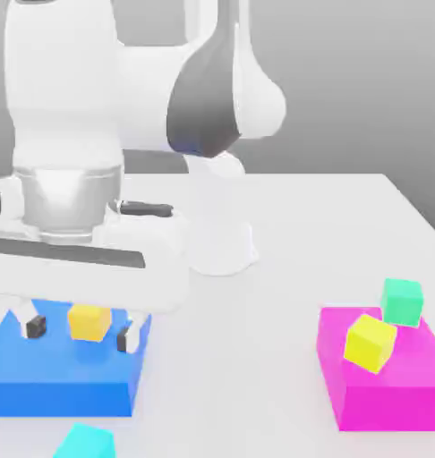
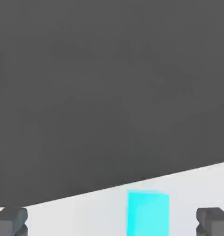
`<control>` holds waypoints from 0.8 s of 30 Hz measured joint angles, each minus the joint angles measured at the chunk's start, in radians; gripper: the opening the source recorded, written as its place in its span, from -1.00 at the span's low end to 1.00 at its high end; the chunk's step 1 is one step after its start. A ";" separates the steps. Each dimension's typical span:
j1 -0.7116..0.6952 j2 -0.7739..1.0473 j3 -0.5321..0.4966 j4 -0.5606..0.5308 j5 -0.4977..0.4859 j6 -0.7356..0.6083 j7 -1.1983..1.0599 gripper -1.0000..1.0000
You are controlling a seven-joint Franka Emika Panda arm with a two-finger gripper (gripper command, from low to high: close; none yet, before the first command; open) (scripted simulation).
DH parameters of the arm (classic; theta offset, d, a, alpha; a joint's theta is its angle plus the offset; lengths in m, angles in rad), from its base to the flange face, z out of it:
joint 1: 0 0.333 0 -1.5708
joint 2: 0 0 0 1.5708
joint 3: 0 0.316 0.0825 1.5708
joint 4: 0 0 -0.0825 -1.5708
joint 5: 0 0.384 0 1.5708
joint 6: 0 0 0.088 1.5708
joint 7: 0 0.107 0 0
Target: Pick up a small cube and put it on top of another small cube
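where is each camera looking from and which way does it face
Exterior view: sits off the arm, apparently across the table from the robot's base, facing it and looking somewhat down; the arm, hand and both fingers of the open gripper show.
Hand view: sits on the hand, looking out past its fingertips toward a pale surface and a large dark area; both fingertips show.
Shared: the fingertips and, judging by colour, the cyan cube.
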 joint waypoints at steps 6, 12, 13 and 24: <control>-0.042 0.219 0.000 0.012 0.039 0.078 -0.035 0.00; -0.065 0.350 0.027 0.038 0.067 0.175 -0.056 -1.00; -0.065 0.350 0.027 0.038 0.067 0.175 -0.056 -1.00; 0.019 0.123 0.057 -0.033 0.052 0.024 0.010 -1.00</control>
